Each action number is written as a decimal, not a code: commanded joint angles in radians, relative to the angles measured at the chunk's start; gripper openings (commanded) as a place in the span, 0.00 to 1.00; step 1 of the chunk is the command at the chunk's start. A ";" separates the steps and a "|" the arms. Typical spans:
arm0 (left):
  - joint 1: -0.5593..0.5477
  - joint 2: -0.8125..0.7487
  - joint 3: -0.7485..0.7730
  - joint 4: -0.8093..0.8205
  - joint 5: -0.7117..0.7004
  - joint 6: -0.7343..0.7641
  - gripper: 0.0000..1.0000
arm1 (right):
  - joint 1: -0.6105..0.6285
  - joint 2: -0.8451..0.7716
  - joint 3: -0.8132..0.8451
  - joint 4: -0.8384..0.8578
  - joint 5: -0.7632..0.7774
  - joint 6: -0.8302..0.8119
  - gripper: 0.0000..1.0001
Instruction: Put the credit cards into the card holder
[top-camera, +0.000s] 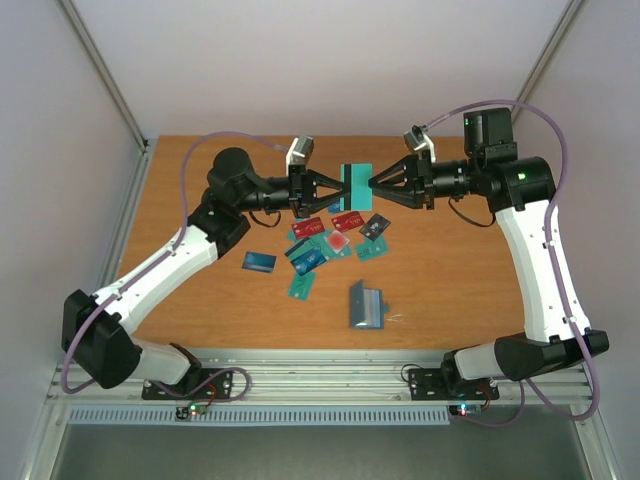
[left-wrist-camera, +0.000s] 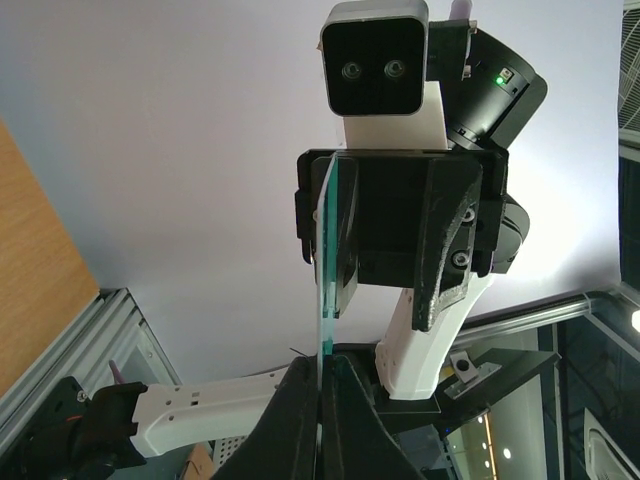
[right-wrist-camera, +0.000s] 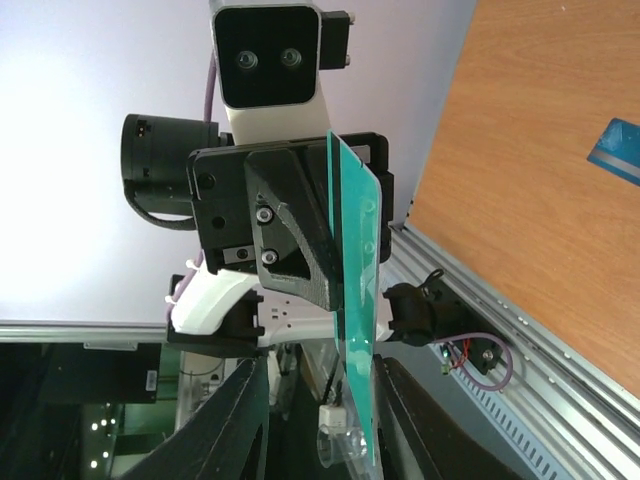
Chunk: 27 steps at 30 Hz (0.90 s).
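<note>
A teal credit card (top-camera: 354, 180) hangs in the air over the back of the table, held edge-up between the two arms. My left gripper (top-camera: 338, 183) is shut on its left end; in the left wrist view the card (left-wrist-camera: 327, 260) rises from the pinched fingertips (left-wrist-camera: 322, 365). My right gripper (top-camera: 372, 183) faces it from the right. In the right wrist view the card (right-wrist-camera: 355, 260) stands between the spread fingers (right-wrist-camera: 320, 365), close to the right one, with a gap on the left. The card holder (top-camera: 366, 304) lies open near the front of the table.
Several loose cards lie under the grippers: two red ones (top-camera: 308, 227) (top-camera: 347, 221), a black one (top-camera: 375, 226), a blue one (top-camera: 259, 262) and teal ones (top-camera: 302, 287). The wooden table (top-camera: 450, 280) ends at a metal rail in front.
</note>
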 joint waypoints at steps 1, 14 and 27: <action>-0.039 0.028 0.047 0.022 0.001 0.016 0.00 | 0.028 -0.011 -0.030 0.014 -0.048 0.003 0.29; -0.060 0.032 0.045 0.054 -0.013 -0.005 0.00 | 0.055 -0.013 -0.057 0.042 0.027 0.023 0.33; -0.059 0.000 0.026 -0.011 -0.042 0.047 0.00 | 0.053 -0.045 -0.088 0.101 0.028 0.063 0.23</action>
